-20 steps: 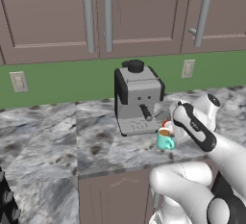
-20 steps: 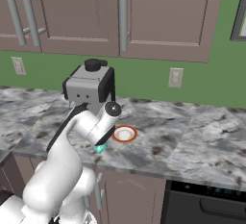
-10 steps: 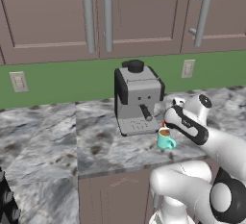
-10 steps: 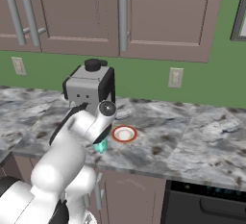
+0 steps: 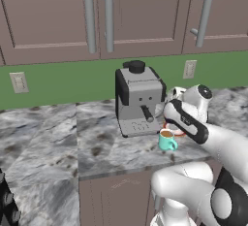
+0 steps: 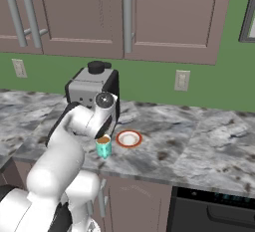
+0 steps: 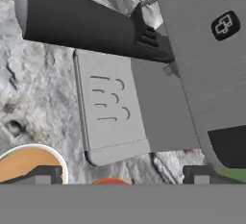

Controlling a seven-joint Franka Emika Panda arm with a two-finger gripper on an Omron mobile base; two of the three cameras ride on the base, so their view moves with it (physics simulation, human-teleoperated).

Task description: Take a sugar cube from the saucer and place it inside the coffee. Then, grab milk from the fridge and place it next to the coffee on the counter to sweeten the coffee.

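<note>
The coffee (image 5: 167, 140) (image 6: 103, 146) is a teal mug with brown liquid, standing on the counter (image 5: 104, 147) in front of the coffee machine. The saucer (image 6: 129, 138), white with an orange-red rim, lies just right of the mug and its white middle looks bare. In the hand view my gripper (image 7: 120, 175) is open, its fingertips (image 7: 41, 175) wide apart, above the mug's rim (image 7: 29, 163) and the saucer's red edge (image 7: 110, 181). My forearm (image 5: 186, 121) crosses above the mug. The sugar cube, the milk and the fridge are out of view.
A grey and black coffee machine (image 5: 138, 99) (image 6: 92, 89) stands right behind the mug; its drip tray (image 7: 115, 112) and spout handle (image 7: 81, 21) are close in front of the hand. Brown wall cabinets (image 5: 106, 16) hang overhead. Bare counter (image 6: 199, 141) stretches to the right.
The hand has lifted a little from above the mug, toward the coffee machine. The jaws have stayed open. Mug and saucer have not moved.
</note>
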